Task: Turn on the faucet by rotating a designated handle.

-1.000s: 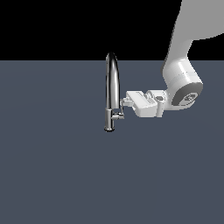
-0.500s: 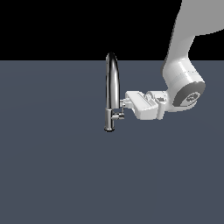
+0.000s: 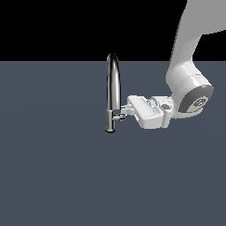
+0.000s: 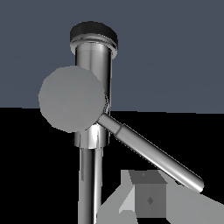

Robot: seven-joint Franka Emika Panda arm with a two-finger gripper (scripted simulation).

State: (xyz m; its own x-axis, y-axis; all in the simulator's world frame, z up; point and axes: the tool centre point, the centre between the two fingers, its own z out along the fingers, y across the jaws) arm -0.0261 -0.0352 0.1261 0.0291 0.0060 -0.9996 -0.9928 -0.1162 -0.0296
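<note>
Faucet (image 3: 112, 90) of shiny chrome stands upright on the flat grey floor (image 3: 53, 176), near the middle of the exterior view, its arched spout rising toward twelve o'clock. Its handle (image 3: 119, 116) juts from the short base toward three o'clock. The white arm (image 3: 187, 84) reaches in from that side and its gripper (image 3: 125, 110) sits right at the stub; whether the jaws pinch it I cannot tell. In the wrist view the handle (image 4: 148, 151) shows as a slanted rod. No writing is legible anywhere
</note>
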